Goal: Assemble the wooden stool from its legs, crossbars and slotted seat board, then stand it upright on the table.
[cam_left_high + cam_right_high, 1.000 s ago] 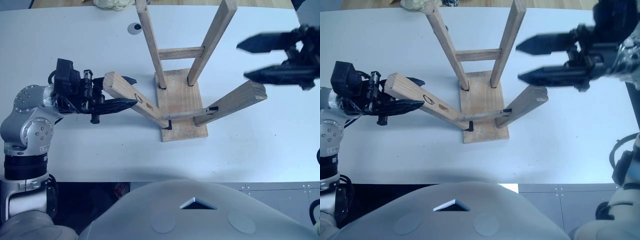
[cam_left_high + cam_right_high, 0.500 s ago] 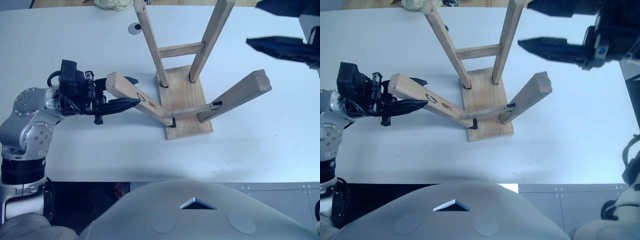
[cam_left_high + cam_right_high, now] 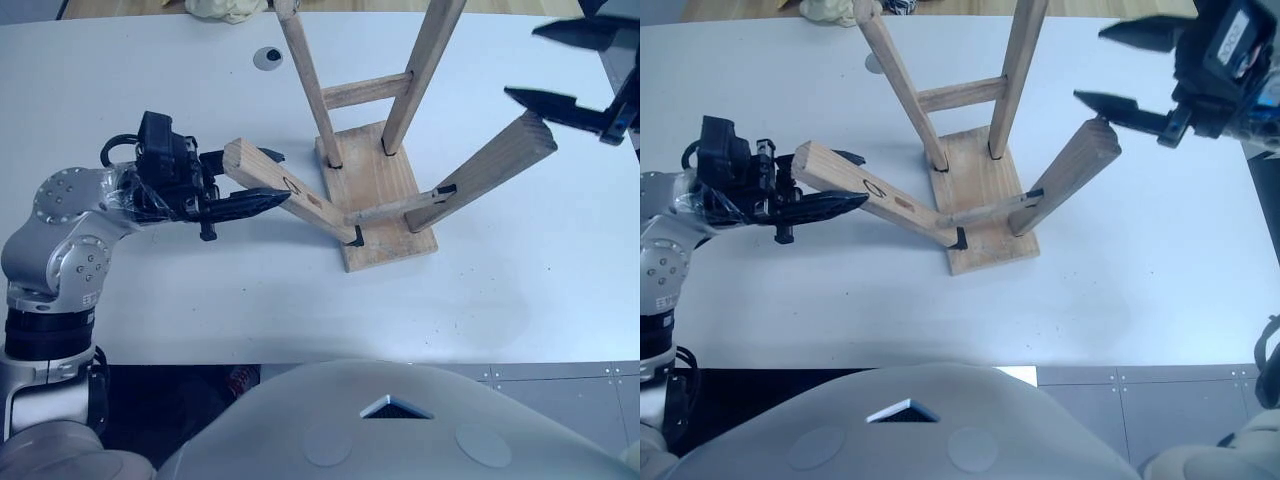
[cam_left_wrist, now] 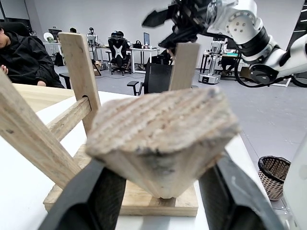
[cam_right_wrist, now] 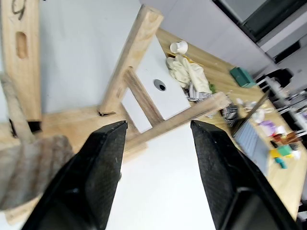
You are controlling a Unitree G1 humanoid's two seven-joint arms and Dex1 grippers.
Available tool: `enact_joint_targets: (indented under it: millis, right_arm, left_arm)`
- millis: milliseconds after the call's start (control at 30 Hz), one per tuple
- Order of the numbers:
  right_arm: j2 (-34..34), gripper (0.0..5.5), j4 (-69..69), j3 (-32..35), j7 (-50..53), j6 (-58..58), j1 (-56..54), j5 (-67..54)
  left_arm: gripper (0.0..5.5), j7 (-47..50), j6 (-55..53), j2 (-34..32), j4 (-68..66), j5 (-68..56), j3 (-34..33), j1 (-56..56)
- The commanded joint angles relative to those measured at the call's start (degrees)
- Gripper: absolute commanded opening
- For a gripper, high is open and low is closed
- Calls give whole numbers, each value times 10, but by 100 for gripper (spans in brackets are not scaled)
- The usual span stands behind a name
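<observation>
Wooden seat board (image 3: 375, 185) is laid flat on the white table (image 3: 150, 300). The upright legs (image 3: 305, 80) are set at its far side and joined by a crossbar (image 3: 365, 90). The left splayed leg (image 3: 300, 197) is clamped at its free end by the left gripper (image 3: 280, 177) — the right gripper (image 3: 522, 62) is held spread apart just above the right splayed leg (image 3: 490, 170).

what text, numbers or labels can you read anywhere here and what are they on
Pen mark on the slanted leg in the left gripper: a loop, perhaps "6", not certain.
Label on the right gripper: too blurred to read.
Nothing else legible.
</observation>
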State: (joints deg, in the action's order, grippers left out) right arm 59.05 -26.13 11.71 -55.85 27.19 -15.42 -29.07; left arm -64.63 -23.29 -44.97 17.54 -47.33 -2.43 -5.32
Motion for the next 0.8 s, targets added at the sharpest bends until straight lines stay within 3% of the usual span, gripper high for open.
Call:
enact_joint_targets:
  millis: [33,367,800]
  right_arm:
    - [-32,245,0,-23,8,30,40,-22]
    - [-69,245,7,-107,51,26,69,37]
    - [-88,245,2,-141,69,46,68,52]
  left_arm:
    - [201,-7,-9,-20,-2,67,34,-32]
    - [201,-61,3,-50,-17,116,70,-79]
    - [201,-80,26,-36,-76,136,92,-123]
